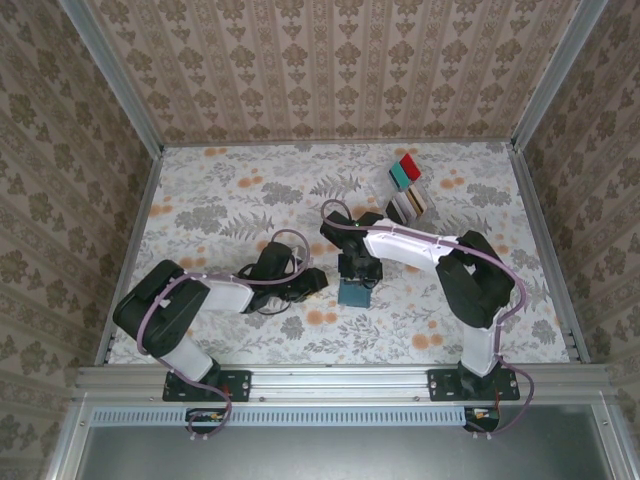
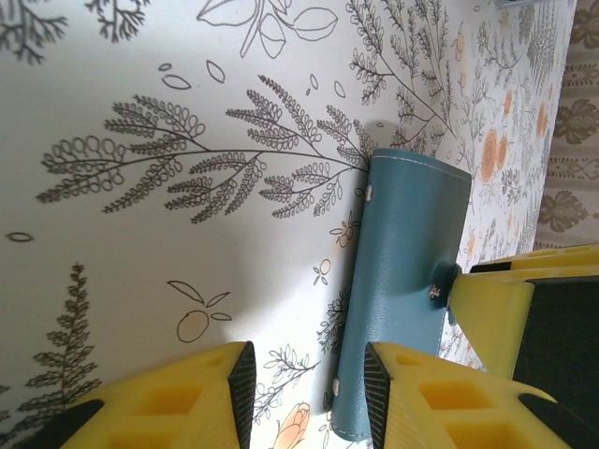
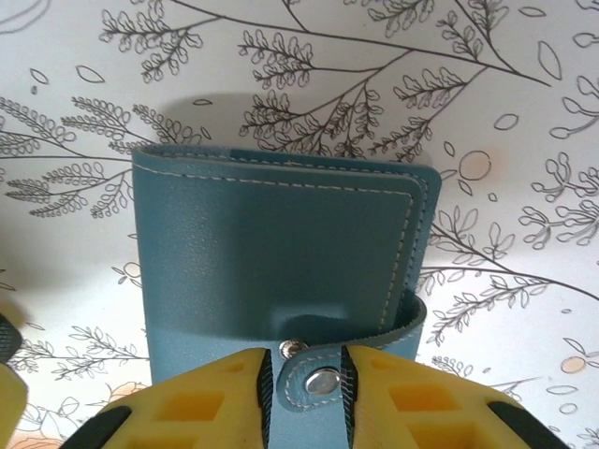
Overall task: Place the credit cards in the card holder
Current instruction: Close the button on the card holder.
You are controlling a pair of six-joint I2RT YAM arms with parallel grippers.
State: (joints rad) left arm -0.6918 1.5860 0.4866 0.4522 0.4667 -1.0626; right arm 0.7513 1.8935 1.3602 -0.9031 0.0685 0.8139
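The card holder (image 1: 354, 293) lies shut on the table (image 1: 230, 200) near its middle, teal side up, snap strap unfastened. The right gripper (image 3: 304, 379) hangs over its far part, jaws narrowly apart on either side of the snap strap (image 3: 314, 379) — whether they pinch it I cannot tell. The left gripper (image 2: 307, 374) sits low just left of the holder, jaws apart with bare table between them, one finger (image 2: 379, 393) just beside the holder's edge. The cards (image 1: 412, 205) stand in a clear tray (image 1: 392, 186) at the far right — well apart from the holder.
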